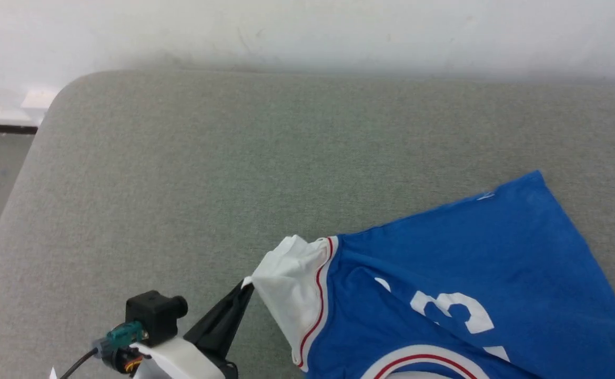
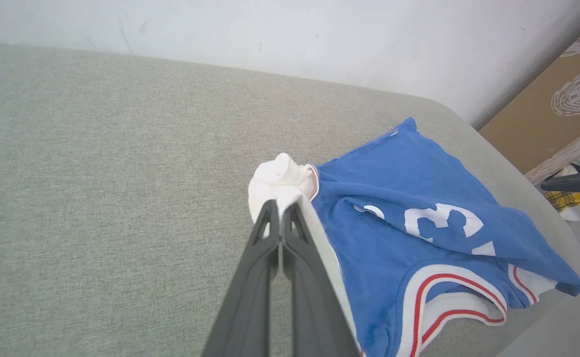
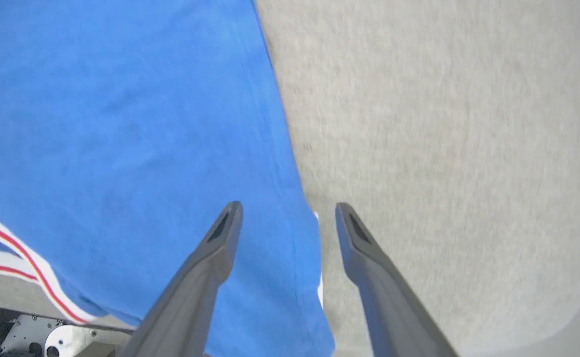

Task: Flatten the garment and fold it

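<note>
Left wrist view: the left pincer pinches the white sleeve of the shirt, crumpled on the worktop. The right pincer is open over its blue edge; flattening likely needs a grab there.

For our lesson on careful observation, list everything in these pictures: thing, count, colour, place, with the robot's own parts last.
garment: one, royal blue with white sleeves, red-striped trim and white numerals, lying rumpled on the padded surface.
padded surface: one, grey-green fabric, under the garment, against the wall.
wall: one, white, behind the surface.
cardboard panel: one, brown with a white print, past the surface's corner in the left wrist view.
checked cloth: one, yellow, below that panel.
left gripper: one, dark, shut on the garment's white sleeve.
right gripper: one, dark, open, fingers astride the garment's blue edge.
</note>
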{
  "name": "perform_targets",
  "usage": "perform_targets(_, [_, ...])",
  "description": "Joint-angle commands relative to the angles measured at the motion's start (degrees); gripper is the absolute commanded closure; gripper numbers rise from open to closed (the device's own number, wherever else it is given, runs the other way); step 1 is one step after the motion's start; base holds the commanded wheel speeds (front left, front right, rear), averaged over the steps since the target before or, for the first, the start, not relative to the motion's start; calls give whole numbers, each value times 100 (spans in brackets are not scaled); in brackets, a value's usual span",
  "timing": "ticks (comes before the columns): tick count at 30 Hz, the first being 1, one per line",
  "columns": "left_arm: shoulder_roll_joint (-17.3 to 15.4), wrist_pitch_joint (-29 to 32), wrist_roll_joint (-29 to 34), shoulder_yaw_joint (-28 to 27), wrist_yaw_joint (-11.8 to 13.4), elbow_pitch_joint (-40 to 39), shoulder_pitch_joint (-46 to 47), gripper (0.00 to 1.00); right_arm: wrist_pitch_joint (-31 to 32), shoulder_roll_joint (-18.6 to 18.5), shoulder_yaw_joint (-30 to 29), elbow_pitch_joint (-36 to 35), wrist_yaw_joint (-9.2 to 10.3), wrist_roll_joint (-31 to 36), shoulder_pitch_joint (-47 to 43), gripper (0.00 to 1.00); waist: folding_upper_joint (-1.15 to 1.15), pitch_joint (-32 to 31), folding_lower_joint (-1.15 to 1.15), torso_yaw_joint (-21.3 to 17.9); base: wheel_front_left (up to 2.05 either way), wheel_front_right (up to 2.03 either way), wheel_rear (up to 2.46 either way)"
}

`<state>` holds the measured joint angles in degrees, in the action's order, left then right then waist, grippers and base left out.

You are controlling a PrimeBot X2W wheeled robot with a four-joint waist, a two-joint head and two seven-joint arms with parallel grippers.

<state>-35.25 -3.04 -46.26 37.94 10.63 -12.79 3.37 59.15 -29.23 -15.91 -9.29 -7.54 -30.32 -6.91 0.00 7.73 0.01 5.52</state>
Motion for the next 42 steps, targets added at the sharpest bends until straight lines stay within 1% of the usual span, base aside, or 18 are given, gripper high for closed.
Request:
perform_targets(1, [41,-7,97,34,4,-89,158,100,-125,-113,193,-49,5,-51,453,0,0,232,-1,230,0,0,0])
perform_targets(4, [119,27,203,110,-9,-196,321,100,-364,-233,563,133,5,-44,1190,0,0,466,-1,444,0,0,0])
perform_targets(9, [289,99,371,273,-61,-311,600,100,-574,-456,1244,823,5,87,2233,0,0,862,-1,818,0,0,0])
perform_targets(15, [488,125,451,414,-113,-260,798,100,-604,-569,1565,1877,5,333,3165,0,0,1212,-1,1187,0,0,0])
perform_targets(18, [597,94,481,474,-151,-213,879,100,-616,-669,1684,2328,5,483,3433,0,0,1347,-1,1336,0,0,0])
perform_targets(19, [597,94,481,474,-151,-213,879,100,-616,-669,1684,2328,5,483,3433,0,0,1347,-1,1336,0,0,0])
perform_targets(22, [688,73,495,528,-188,-162,942,100,-619,-793,1884,2701,5,596,3542,0,0,1429,-1,1453,0,0,0])
perform_targets(28, [786,25,506,586,-223,-60,993,100,-580,-833,2210,3214,5,483,3477,0,0,1517,-1,1528,0,0,0])
perform_targets(29, [791,18,505,586,-224,-49,999,100,-495,-816,2255,3293,5,417,3457,22,0,1525,-1,1524,0,0,0])
perform_targets(30, [792,10,503,583,-225,-39,1003,100,-414,-818,2325,3347,5,347,3445,100,0,1530,-1,1516,0,0,0])
perform_targets(32, [774,8,490,565,-240,-2,1025,100,-346,-841,2443,3392,5,256,3443,100,0,1504,-1,1495,0,0,0])
perform_targets(34, [721,0,499,519,-238,35,1060,100,-507,-861,2485,3384,5,237,3502,100,0,1436,-1,1445,0,0,0])
perform_targets(39, [536,4,466,363,-222,23,1101,100,-1207,-791,2488,3410,5,200,3756,100,0,1055,-1,1185,0,0,0])
perform_targets(42, [399,29,429,210,-165,-33,1142,100,-1732,-727,2427,3337,5,77,3929,100,0,735,-1,979,0,0,0])
